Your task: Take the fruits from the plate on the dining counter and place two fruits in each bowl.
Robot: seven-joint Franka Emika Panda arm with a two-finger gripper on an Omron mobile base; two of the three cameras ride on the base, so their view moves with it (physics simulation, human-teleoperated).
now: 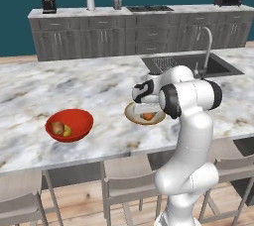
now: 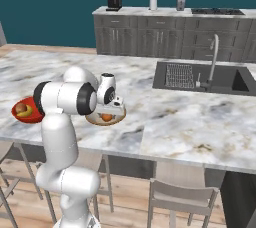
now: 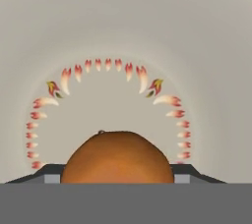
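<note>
On the dining counter [image 1: 94,84] stands the tan bowl [image 1: 130,114], pale inside with a ring of red petal marks [image 3: 98,65]. My gripper [image 1: 147,112] reaches down into it, with the small orange [image 3: 117,156] wedged between its two dark fingertips [image 3: 51,173], so it is shut on the orange. The same orange [image 2: 106,117] shows low inside the tan bowl [image 2: 92,120], under the gripper [image 2: 108,112]. Further left, the glossy red bowl [image 1: 82,128] holds a round brown fruit [image 1: 58,128] and a yellow banana [image 1: 67,132]. The plate is out of view.
A sink [image 1: 188,64] with a tall faucet [image 1: 208,41] is set into the counter behind the arm. Stools [image 1: 124,175] line the near edge. The back counter [image 1: 134,27] with drawers carries a coffee machine [image 1: 48,0].
</note>
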